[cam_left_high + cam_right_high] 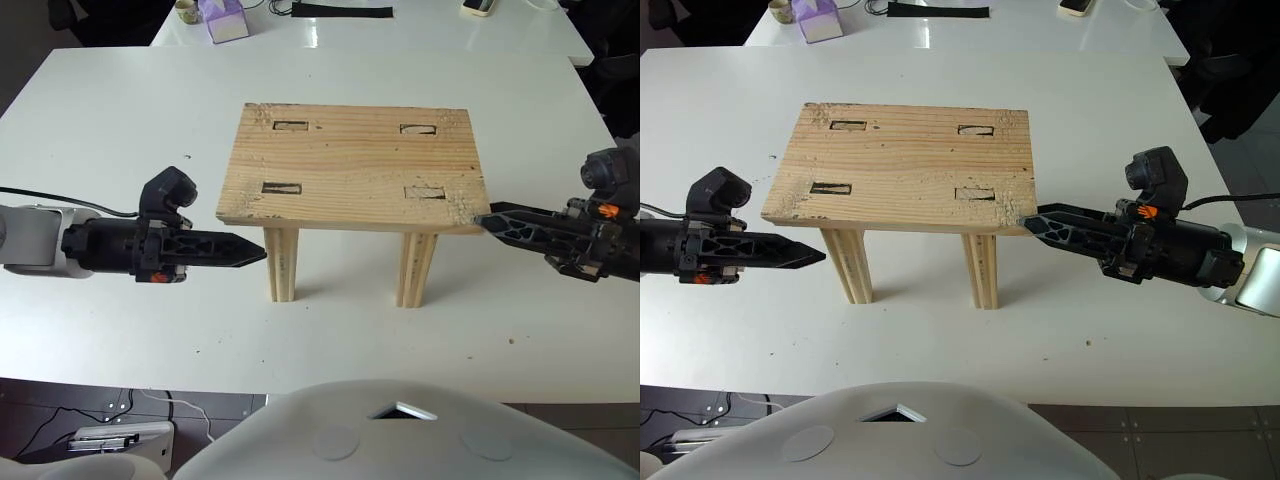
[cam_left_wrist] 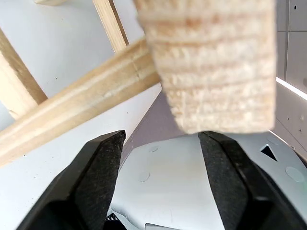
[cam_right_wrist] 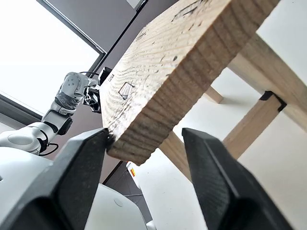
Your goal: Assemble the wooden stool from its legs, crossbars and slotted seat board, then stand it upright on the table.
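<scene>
The wooden stool stands upright on the white table point(image 1: 120, 120), its slotted seat board point(image 1: 350, 165) on top and its front legs point(image 1: 281, 265) point(image 1: 416, 270) below. My left gripper point(image 1: 255, 255) lies level just left of the front left leg, under the seat's edge. In the left wrist view its fingers point(image 2: 100, 172) are open, with a wooden end point(image 2: 211, 62) and a crossbar point(image 2: 81, 105) close ahead. My right gripper point(image 1: 482, 220) is at the seat's front right corner. It is open in the right wrist view, its fingers point(image 3: 81, 167) straddling that corner point(image 3: 153, 129).
A second white table behind holds a tissue box point(image 1: 223, 18), a cup point(image 1: 186, 11), a black strip point(image 1: 340, 11) and a phone point(image 1: 478, 6). The table's front edge point(image 1: 200, 385) runs close below the stool, with open tabletop to either side.
</scene>
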{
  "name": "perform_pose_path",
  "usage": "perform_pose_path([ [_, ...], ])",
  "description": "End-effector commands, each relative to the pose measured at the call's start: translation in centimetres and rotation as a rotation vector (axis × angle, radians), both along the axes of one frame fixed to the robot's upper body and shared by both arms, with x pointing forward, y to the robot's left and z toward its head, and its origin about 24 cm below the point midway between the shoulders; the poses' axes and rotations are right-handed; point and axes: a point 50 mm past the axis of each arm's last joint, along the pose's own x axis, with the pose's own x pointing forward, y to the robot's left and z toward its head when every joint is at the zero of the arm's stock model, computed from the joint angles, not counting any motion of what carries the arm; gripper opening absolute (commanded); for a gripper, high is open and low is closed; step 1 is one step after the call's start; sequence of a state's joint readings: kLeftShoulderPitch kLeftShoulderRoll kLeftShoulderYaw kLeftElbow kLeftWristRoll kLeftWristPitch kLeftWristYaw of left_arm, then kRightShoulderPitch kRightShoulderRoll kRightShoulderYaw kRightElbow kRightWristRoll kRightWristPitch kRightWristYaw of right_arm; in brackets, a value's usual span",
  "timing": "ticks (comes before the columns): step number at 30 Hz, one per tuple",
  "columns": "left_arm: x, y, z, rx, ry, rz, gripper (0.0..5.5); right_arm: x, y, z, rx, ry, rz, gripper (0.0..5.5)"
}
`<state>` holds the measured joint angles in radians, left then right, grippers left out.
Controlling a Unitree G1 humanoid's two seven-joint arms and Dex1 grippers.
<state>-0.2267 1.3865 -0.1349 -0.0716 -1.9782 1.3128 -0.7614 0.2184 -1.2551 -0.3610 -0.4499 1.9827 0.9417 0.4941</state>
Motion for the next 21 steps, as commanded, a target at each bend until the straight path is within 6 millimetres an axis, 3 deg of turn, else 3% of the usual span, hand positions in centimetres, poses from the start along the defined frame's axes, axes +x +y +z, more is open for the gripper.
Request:
perform_pose_path([
  [1, 0.7, 0.8, 1.1, -0.041, -0.058, 0.046, 3.47, 1.1, -1.2, 0.3, -0.059, 0.013, -0.065, 3.38],
  [5, -0.8, 1.7, 1.3, -0.051, -0.080, 0.091, 3.85, 2.7, -2.9, 1.8, -0.067, -0.034, -0.173, 3.40],
  [11, -3.6, 4.8, -2.7, 0.086, -0.214, 0.314, 3.85, 0.5, -5.0, -0.2, -0.097, 0.034, -0.377, 3.40],
  [13, -2.7, 5.2, -4.5, 0.204, -0.387, 0.452, 3.85, 0.4, -5.3, -3.0, -0.235, 0.009, -0.512, 3.40],
  [16, 0.2, 3.6, -7.4, 0.386, -0.583, 0.669, 3.85, 1.8, -4.3, -7.6, -0.441, -0.133, -0.715, 3.40],
  [21, 4.0, 0.3, -11.2, 0.650, -0.771, 0.813, 3.85, 4.5, -0.4, -12.5, -0.671, -0.405, -0.743, 3.40],
])
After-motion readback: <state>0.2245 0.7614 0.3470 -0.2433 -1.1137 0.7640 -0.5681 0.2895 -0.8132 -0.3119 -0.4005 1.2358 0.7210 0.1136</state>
